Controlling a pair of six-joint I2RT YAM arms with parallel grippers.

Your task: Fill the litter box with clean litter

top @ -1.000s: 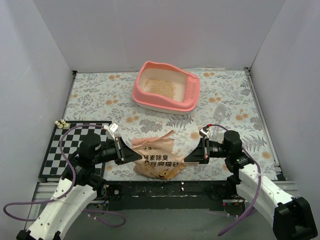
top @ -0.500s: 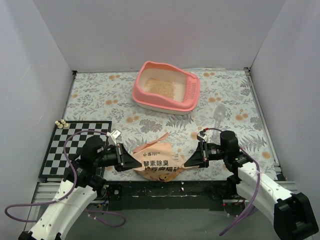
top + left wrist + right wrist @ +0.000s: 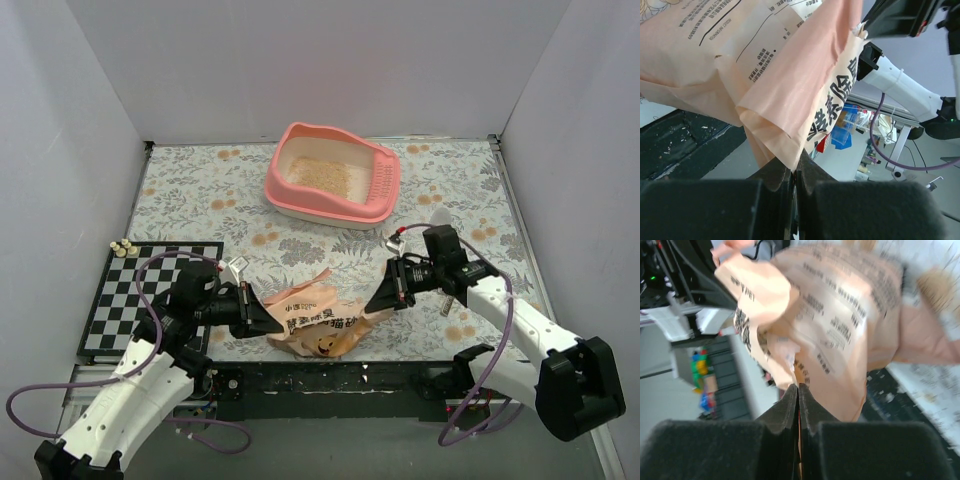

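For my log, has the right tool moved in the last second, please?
Yes, the right tool has shifted up the view, toward the litter box.

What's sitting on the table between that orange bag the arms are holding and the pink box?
Nothing. In the top external view, only bare flowered table cover lies between the bag and the litter box.

Glossy smooth plastic litter box (image 3: 386, 184); crinkled (matt) plastic-film bag (image 3: 315, 322).
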